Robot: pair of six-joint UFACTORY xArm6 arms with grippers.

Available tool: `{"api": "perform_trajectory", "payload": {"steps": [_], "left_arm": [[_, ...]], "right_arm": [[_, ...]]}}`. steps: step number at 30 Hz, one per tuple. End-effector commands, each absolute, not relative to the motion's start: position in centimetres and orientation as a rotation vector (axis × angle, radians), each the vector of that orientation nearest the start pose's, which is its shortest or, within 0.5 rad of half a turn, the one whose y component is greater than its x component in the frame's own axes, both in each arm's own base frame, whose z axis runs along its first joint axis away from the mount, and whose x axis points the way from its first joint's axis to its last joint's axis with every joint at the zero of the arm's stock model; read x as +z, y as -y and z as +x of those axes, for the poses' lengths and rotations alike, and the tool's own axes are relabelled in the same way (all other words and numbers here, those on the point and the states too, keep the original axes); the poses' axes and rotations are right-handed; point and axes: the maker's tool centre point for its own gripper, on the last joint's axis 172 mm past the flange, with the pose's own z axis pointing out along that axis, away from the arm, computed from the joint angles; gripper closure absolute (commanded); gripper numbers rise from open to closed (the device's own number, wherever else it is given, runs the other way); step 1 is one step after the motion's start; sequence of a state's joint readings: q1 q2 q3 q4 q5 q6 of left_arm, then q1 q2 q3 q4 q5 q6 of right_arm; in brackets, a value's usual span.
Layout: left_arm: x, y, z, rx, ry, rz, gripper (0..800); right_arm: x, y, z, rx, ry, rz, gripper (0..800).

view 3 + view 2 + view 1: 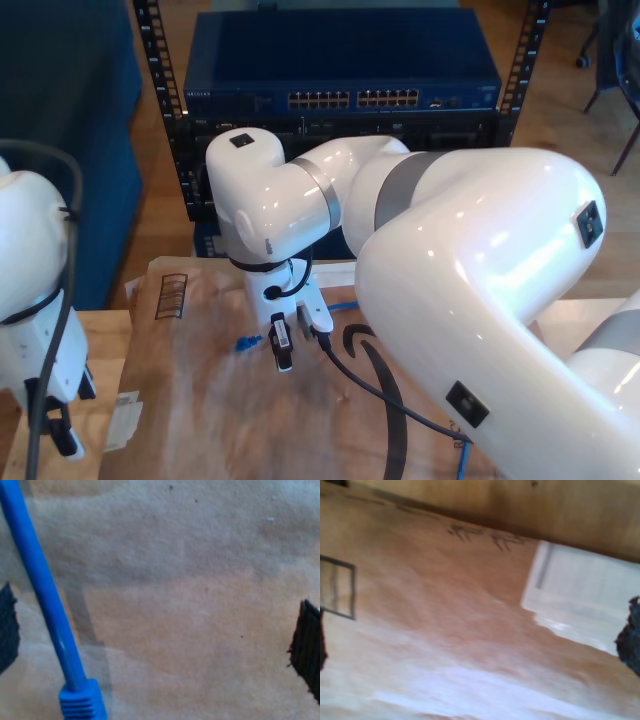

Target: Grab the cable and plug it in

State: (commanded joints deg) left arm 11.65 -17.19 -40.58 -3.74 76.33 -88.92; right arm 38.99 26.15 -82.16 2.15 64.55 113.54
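Cable (42, 587) showing bright blue w/ ridged blue plug; cardboard (205, 400) looking tan-brown; arms (470, 260) gleaming white, grey bands; switch (340, 60) navy.

The exterior view looks down from above and behind a large white arm (470, 270) toward a blue network switch (340, 60) in a rack at the far side, with the brown cardboard surface (200, 400) below. That arm's bulk takes up much of the exterior view's right half.

The second wrist view looks almost straight down from very near the cardboard (200, 605), close enough that the blue cable (42, 590) appears thick and blurred.

The first wrist view is tilted and soft, looking steeply down at the cardboard (445, 630) from above, toward a white label (580, 590).

Both wrist views share the cardboard with the exterior view.
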Motion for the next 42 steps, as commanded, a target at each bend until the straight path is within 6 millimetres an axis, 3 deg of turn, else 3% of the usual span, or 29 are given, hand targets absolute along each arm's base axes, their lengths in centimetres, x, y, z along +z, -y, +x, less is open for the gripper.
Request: {"api": "perform_trajectory", "payload": {"steps": [8,14,21,25,34,39,42], "left_arm": [[15.1,-4.2,28.3,-0.496,-2.549,2.047,0],[15.1,-4.2,28.3,-0.495,-2.548,2.045,0],[15.0,-4.2,28.3,-0.497,-2.550,2.043,0],[15.0,-4.2,28.3,-0.498,-2.550,2.047,0],[14.6,-4.2,28.1,-0.516,-2.555,2.046,0],[14.7,-4.1,28.1,-0.516,-2.553,2.048,0],[14.8,-4.2,28.2,-0.512,-2.554,2.045,0]], "right_arm": [[8.8,-35.5,42.2,0.093,-1.974,-2.570,70],[8.2,-35.9,42.6,0.094,-1.977,-2.569,148],[8.7,-36.3,43.2,0.085,-1.971,-2.556,322],[8.5,-36.2,43.1,0.083,-1.970,-2.563,371],[8.2,-36.1,43.4,0.075,-1.958,-2.559,575],[8.3,-36.1,43.4,0.072,-1.961,-2.556,755],[8.7,-35.8,43.6,0.060,-1.955,-2.563,794]]}}
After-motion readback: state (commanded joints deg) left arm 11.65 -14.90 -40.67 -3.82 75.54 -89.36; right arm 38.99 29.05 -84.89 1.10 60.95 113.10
